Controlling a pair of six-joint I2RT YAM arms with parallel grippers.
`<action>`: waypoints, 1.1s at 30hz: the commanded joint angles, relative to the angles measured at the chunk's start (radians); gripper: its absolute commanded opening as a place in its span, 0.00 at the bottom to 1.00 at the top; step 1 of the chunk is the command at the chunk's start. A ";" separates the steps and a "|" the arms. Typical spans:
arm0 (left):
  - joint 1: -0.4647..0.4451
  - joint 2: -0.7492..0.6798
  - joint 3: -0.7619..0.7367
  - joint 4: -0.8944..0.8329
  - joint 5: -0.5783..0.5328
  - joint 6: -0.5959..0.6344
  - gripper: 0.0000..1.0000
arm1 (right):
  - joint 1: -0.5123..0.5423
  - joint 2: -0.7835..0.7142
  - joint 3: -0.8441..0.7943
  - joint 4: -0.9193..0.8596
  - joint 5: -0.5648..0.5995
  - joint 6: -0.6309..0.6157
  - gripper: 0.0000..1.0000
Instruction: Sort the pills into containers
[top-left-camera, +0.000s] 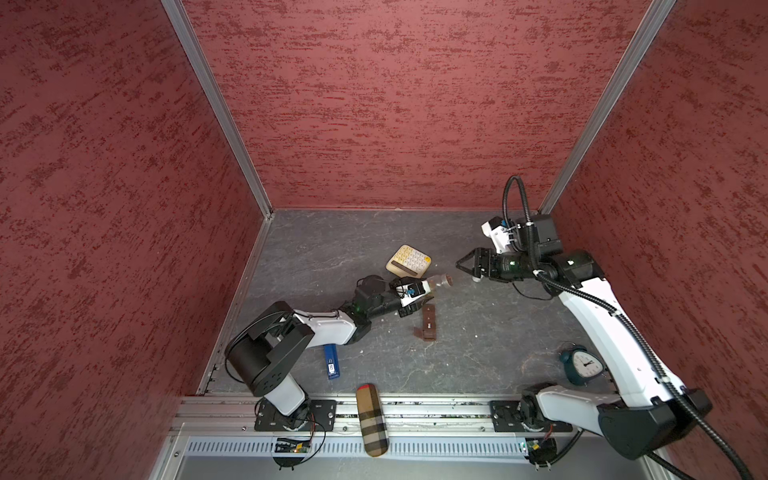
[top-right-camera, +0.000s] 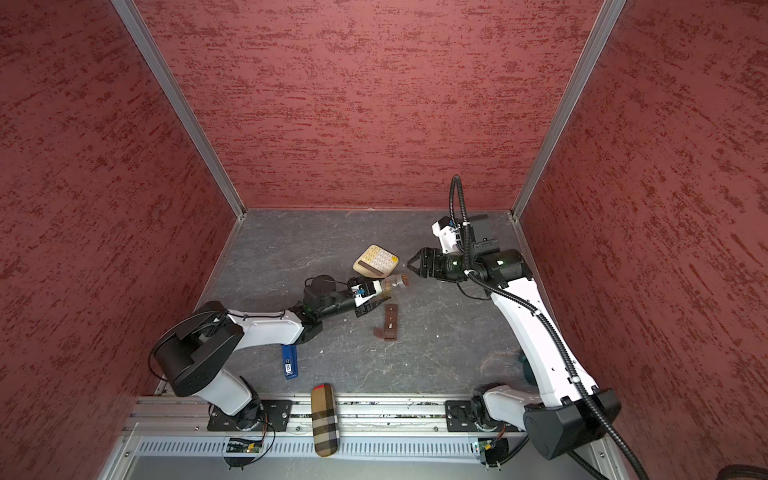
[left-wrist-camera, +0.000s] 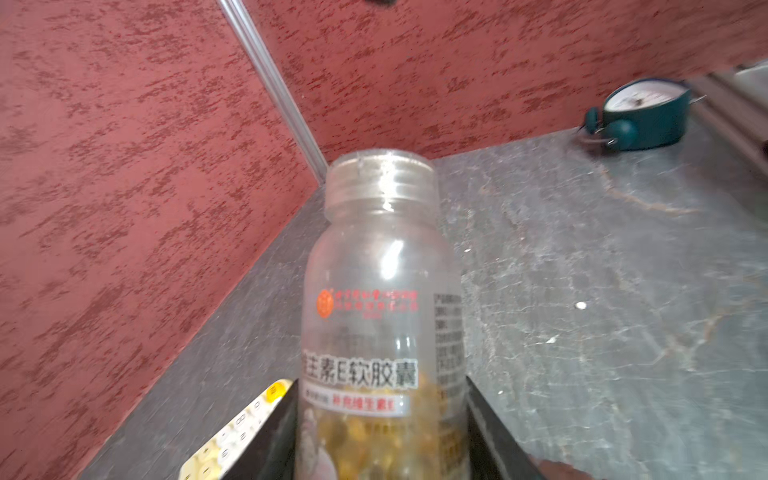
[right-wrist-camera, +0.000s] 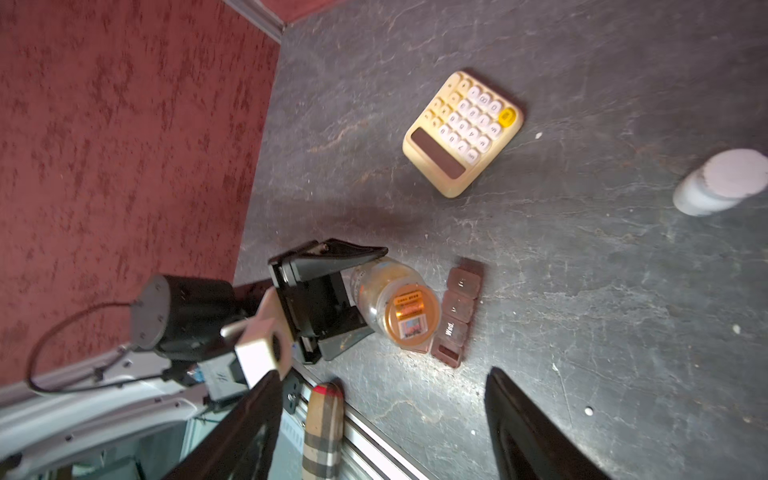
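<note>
Left jaws are clamping a clear plastic bottle (left-wrist-camera: 382, 291); right jaws are gaping wide, holding nothing.
The containers (top-left-camera: 429, 322), a flat dark brown strip of lidded compartments, are lying on the veined grey surface (top-left-camera: 478, 353) just beside the left jaws, one end lid standing open. A rounded cream calculator (top-left-camera: 409, 261) is sitting near the bottle's threaded neck. A tiny white pill (left-wrist-camera: 581, 306) is lying loose, apart from the left jaws.
</note>
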 joint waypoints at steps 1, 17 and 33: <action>-0.029 0.075 -0.006 0.292 -0.222 0.097 0.00 | -0.013 0.038 0.044 0.000 0.084 0.208 0.73; -0.100 0.285 0.101 0.518 -0.378 0.292 0.00 | -0.021 0.158 -0.035 0.147 -0.026 0.429 0.70; -0.097 0.293 0.096 0.518 -0.368 0.252 0.00 | -0.021 0.207 -0.070 0.181 -0.093 0.391 0.61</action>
